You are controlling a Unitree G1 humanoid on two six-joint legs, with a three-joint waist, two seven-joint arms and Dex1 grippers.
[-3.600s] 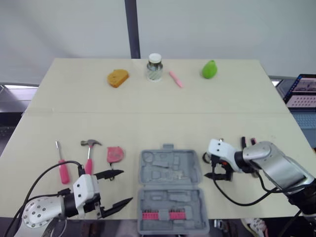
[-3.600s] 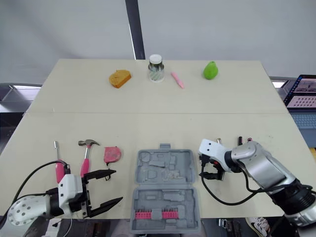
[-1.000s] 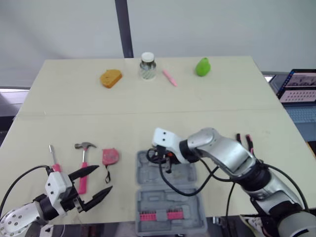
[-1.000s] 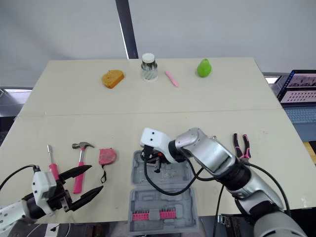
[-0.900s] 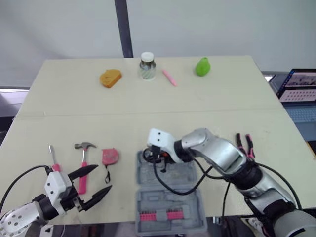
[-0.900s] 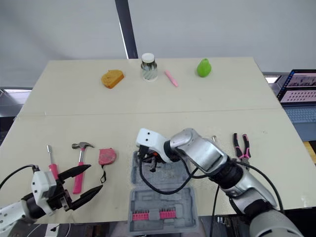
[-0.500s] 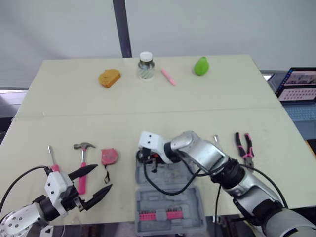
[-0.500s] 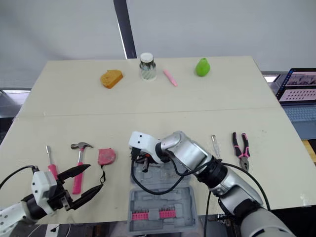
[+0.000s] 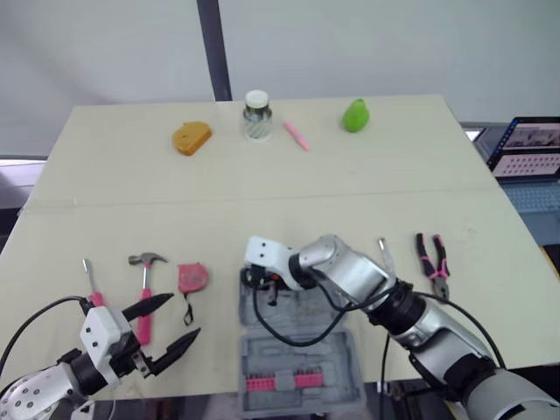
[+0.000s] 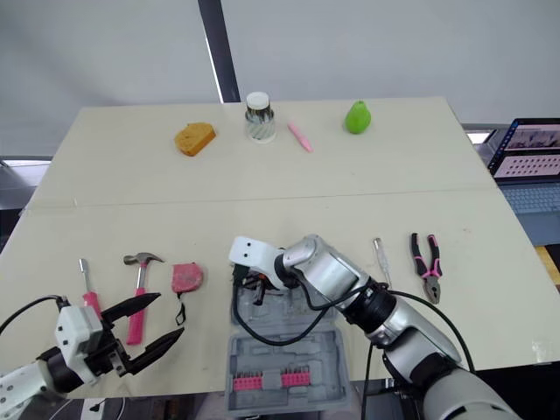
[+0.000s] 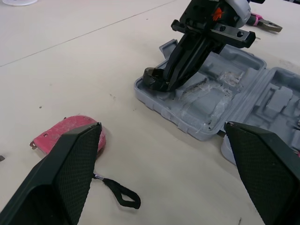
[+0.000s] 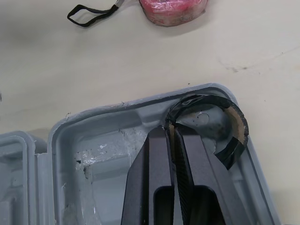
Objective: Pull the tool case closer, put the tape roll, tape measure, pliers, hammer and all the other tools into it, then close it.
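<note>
The left gripper (image 9: 182, 318) hangs low at 9 o'clock from the tool case (image 9: 306, 354), near the table's (image 9: 350, 192) front edge. The forearm lies low and the fingers point toward 2 o'clock. Its fingers are spread wide and hold nothing. One finger is over the upper part of the hammer's (image 9: 145, 284) pink handle.

The case lies open at the near centre, its near half close to the front edge. A bare strip of tabletop separates it from the tape measure (image 9: 192, 277) at its 10 o'clock. Beyond the tape measure toward 9 o'clock lie the hammer and then a pink-handled screwdriver (image 10: 87, 299).

The right arm reaches across from 4 o'clock, its elbow bent over the case. The right gripper (image 12: 172, 131) is tipped down into the far-left corner of the far half. Its fingers are pressed almost together, pinching the wall of the tape roll (image 12: 237, 125). The roll sits in that corner pocket against the rim.

At 2 o'clock from the case lie a small screwdriver (image 9: 383, 254) and the pliers (image 9: 433, 262), apart from each other.

A wide bare band crosses mid-table. Along the far edge stand a bread piece (image 9: 191, 137), a jar (image 9: 256, 115), a pink pen (image 9: 296, 136) and a green pear (image 9: 355, 115).
</note>
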